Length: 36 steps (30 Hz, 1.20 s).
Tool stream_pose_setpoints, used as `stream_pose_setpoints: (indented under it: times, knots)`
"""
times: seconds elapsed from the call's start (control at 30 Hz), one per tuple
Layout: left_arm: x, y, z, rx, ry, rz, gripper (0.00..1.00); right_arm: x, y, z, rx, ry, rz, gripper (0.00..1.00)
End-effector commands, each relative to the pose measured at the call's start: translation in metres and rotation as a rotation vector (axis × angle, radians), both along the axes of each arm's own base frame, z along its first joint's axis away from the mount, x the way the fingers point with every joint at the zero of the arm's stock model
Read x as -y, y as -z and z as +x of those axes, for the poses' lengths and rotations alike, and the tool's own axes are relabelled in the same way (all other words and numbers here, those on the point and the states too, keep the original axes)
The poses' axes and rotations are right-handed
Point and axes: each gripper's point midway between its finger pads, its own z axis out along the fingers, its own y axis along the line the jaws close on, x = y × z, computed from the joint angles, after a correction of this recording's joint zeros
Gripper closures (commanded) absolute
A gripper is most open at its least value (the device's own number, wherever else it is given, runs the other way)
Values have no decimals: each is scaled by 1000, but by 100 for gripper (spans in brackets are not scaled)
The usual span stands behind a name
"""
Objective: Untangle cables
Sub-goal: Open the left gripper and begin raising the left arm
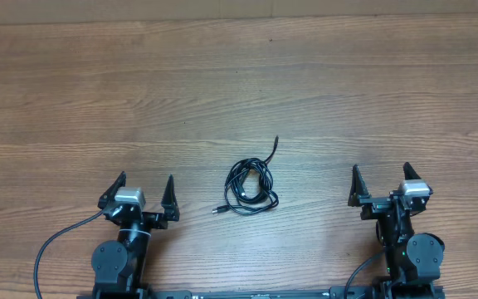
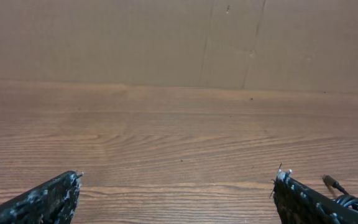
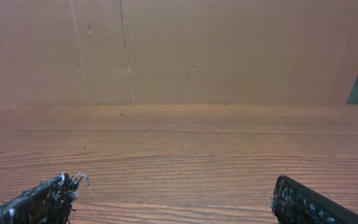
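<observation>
The cables (image 1: 251,187) are sitting in one small tangled bunch on the wooden table (image 1: 222,83). They're lying between the two arms, maybe a touch closer to the left one. It's looking like a few thin black loops piled over each other. One loose end is poking out toward the far side of the table, and another end with a small plug is sticking out toward the near left. I can't tell how many separate cords are in there from above.

The left claw (image 1: 146,184) is hovering high above the table with its jaws spread wide apart, holding nothing and well clear of the bunch. The right claw (image 1: 382,178) is doing the same on the other side, jaws wide apart and nothing between them.

In the left wrist view, a bit of the tangle and one plug tip are peeking in at the bottom right, just past that claw's right finger (image 2: 303,202) and not between the jaws. The right wrist view is only showing bare wood and a brown cardboard wall (image 3: 229,50) behind the table.
</observation>
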Motion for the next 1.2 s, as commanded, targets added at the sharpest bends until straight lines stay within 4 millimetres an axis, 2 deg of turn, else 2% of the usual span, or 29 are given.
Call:
stream_pose_setpoints:
  times: [0.0,0.33,0.47,0.67,0.8,0.87,1.03,1.17]
  knots:
    - [2,1,0,2,12,15,0,-3,4,0,0,-10,-2,0]
    - [2,1,0,2,12,15,1,-3,4,0,0,-10,-2,0]
    - [-12,1,1,5,-68,70,0,-3,4,0,0,-10,-2,0]
    - [-11,1,1,6,-59,68,1,-3,4,0,0,-10,-2,0]
    - [17,-4,-3,17,100,-22,1,-3,4,0,0,-10,-2,0]
    - [33,-21,-6,75,190,-80,0,-3,4,0,0,-10,-2,0]
    - [53,-61,-19,216,332,-155,0,-3,4,0,0,-10,-2,0]
    - [63,-66,-25,237,396,-150,0,-3,4,0,0,-10,-2,0]
